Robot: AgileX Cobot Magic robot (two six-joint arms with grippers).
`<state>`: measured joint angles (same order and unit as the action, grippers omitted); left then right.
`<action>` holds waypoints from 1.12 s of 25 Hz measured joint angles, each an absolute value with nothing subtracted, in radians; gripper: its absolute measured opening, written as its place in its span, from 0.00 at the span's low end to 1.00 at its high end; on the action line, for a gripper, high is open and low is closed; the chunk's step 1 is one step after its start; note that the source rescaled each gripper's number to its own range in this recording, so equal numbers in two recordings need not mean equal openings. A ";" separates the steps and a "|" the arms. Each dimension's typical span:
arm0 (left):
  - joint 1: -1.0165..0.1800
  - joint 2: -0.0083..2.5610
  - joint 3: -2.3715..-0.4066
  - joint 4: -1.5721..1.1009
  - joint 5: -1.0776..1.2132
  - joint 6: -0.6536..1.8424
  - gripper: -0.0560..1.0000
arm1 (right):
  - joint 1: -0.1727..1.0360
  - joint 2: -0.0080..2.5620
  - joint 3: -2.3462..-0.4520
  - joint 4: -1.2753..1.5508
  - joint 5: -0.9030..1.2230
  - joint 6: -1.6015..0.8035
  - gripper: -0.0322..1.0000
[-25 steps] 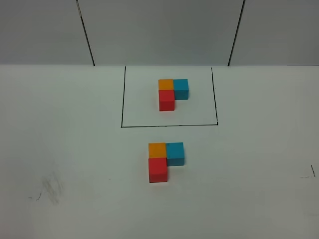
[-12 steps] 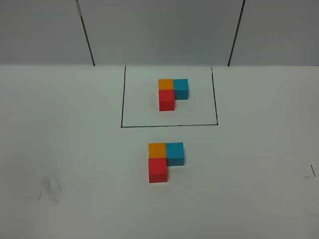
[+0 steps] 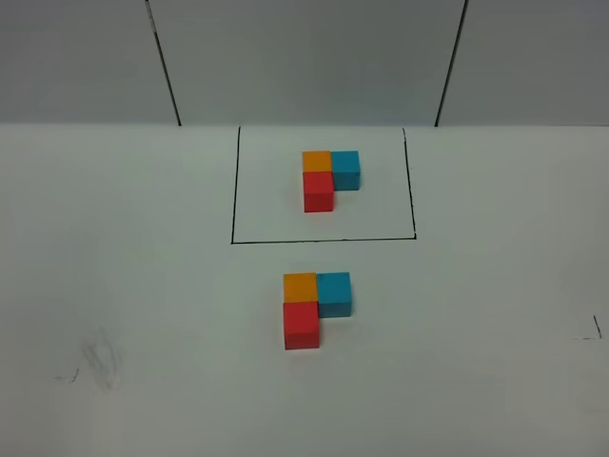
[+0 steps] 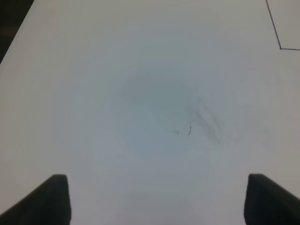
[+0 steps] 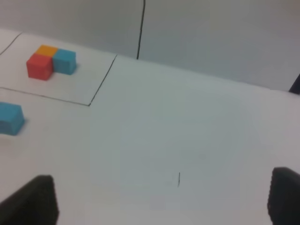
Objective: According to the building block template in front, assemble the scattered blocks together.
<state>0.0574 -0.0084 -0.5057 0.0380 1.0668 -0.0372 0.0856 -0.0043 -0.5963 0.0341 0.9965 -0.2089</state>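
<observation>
Template (image 3: 330,178) sits inside the black frame (image 3: 324,241) drawn on the white table (image 3: 143,286), at the far middle. It's an L: orange cube at the back, blue touching it on the right, red touching orange on the near side.

Loose blocks sit just near-side of the frame, outside it, already packed into the same L:
- orange block (image 3: 300,287) at the back
- blue block (image 3: 335,292) touching orange on its right
- red block (image 3: 301,325) touching orange on the near side

Layout and orientation match the template. All three sit flat on the table, faces flush, no visible gaps.

Neither arm shows in the high view; both are clear of the blocks.

Left gripper (image 4: 157,199): fingers spread wide, nothing between them. It hangs over bare table with a grey scuff (image 4: 206,119), well left of the blocks. Only a corner of the frame shows in its view.

Right gripper (image 5: 161,199): fingers spread wide, nothing between them. It is over bare table well right of the blocks, with a small pen tick (image 5: 178,178) below it. Its camera catches the template in the frame and the blue block at the picture's edge; the orange and red blocks are out of shot.
</observation>
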 joint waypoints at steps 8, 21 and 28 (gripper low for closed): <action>0.057 -0.008 -0.506 0.038 1.067 -0.035 0.66 | 0.086 -0.007 -0.527 0.048 1.014 -0.171 0.94; 0.057 -0.008 -0.506 0.038 1.067 -0.035 0.66 | 0.086 -0.008 -0.504 0.112 1.069 -0.131 0.74; 0.057 -0.008 -0.506 0.038 1.067 -0.035 0.66 | 0.086 -0.008 -0.504 0.126 1.069 -0.131 0.47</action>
